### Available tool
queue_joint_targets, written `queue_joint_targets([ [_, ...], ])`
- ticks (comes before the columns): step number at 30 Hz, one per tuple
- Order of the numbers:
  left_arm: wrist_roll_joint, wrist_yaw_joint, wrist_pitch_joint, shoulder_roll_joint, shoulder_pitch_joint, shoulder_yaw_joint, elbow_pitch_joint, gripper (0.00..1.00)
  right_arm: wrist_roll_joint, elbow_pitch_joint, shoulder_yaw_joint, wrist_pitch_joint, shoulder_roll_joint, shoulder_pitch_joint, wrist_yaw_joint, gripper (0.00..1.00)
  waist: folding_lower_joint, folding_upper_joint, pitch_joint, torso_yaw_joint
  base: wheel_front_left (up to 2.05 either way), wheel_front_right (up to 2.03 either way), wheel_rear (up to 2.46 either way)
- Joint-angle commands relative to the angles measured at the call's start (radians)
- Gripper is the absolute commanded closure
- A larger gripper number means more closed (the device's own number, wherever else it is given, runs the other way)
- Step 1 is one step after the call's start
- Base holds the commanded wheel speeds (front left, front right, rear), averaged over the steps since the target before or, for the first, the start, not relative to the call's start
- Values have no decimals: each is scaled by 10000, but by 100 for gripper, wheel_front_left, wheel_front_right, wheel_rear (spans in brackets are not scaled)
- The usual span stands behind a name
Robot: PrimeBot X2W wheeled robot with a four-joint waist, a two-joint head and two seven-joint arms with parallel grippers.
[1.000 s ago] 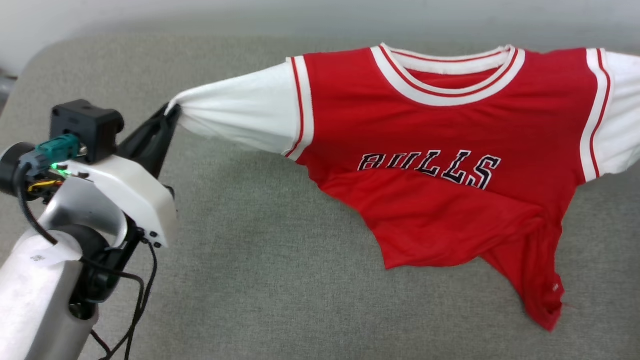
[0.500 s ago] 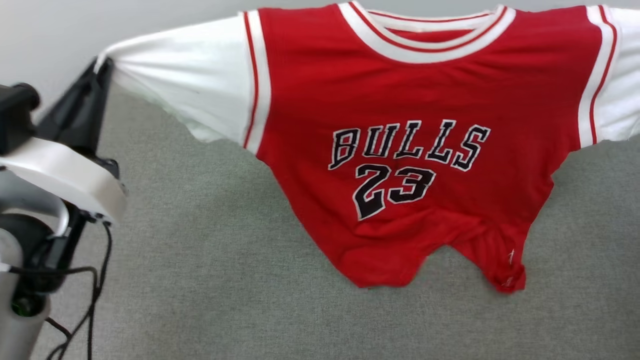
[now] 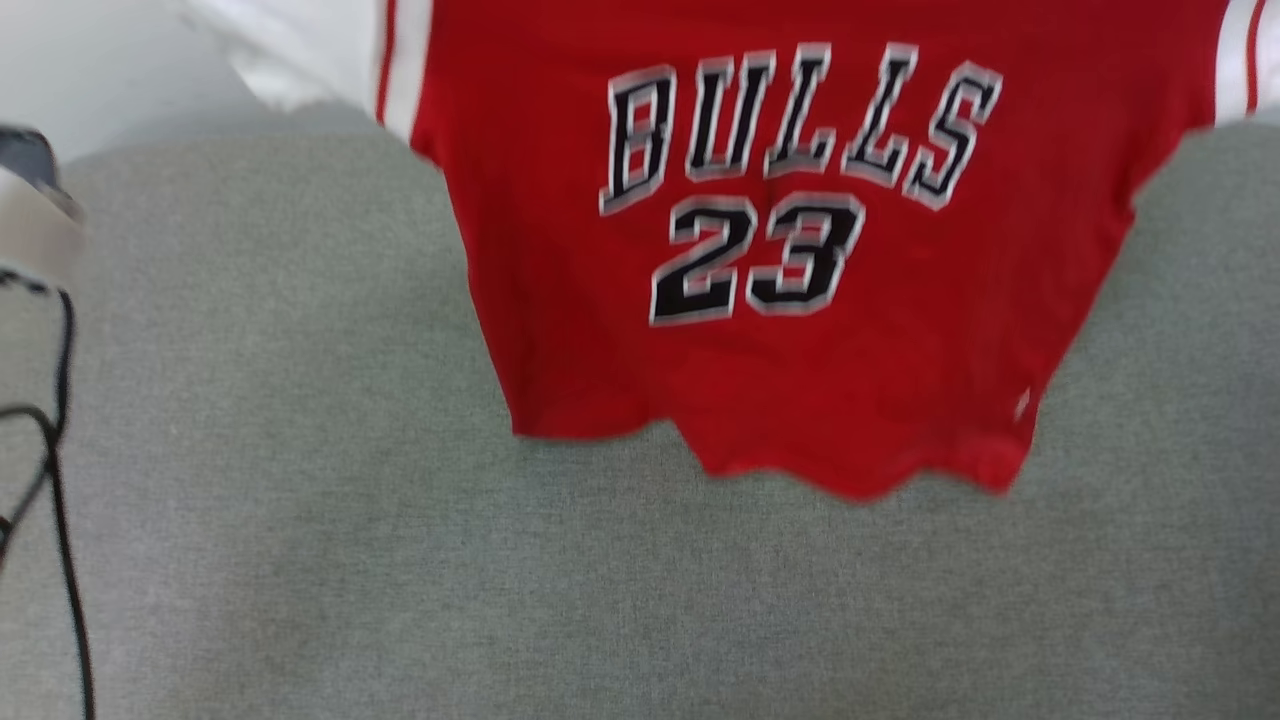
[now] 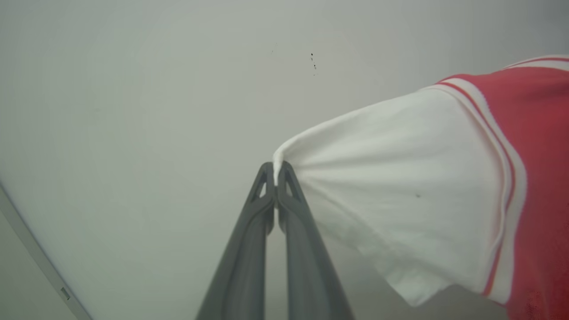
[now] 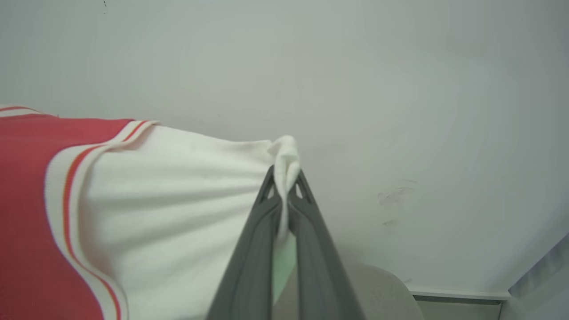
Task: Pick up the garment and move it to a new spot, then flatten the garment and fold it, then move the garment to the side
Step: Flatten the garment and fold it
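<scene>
In the head view the garment is blurred, collar and shoulders cut off above.

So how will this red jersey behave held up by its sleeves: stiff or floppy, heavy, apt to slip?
Probably floppy: the jersey hangs limp, hem wavy. Likely light: the left claw and right claw carry it by small pinches of white sleeve. It might slip, since only sleeve tips are pinched.

— What lies below?
— A desk covered in grey woven cloth, its far corner rounded.
— And behind it?
— A pale wall, with small dark specks and faint scuffs above a skirting strip.
</scene>
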Motion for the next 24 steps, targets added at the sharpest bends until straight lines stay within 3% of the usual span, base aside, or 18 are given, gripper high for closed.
queue_joint_targets([
  [1, -36, -73, -39, 107, -400, 89, 186, 100, -86, 124, 6, -111, 14, -382, -18, 100, 1, 0, 359, -11, 0, 0, 0],
  [11, 211, -1216, -332, 301, -3921, -288, 2120, 100, -856, 1644, 335, -828, 105, -3732, -19, 100, 1, 0, 2497, 132, 0, 0, 0],
  [17, 795, -1717, -897, -69, -6579, -770, 3887, 100, -1697, 3099, 209, -1819, 463, -6219, -19, 100, 1, 0, 3817, 209, 0, 0, 0],
  [24, 1410, -1868, -2274, -815, -9181, -1141, 6255, 100, -2623, 4960, -155, -3357, 1073, -8466, -19, 100, 1, 0, 4840, 264, 0, 0, 0],
])
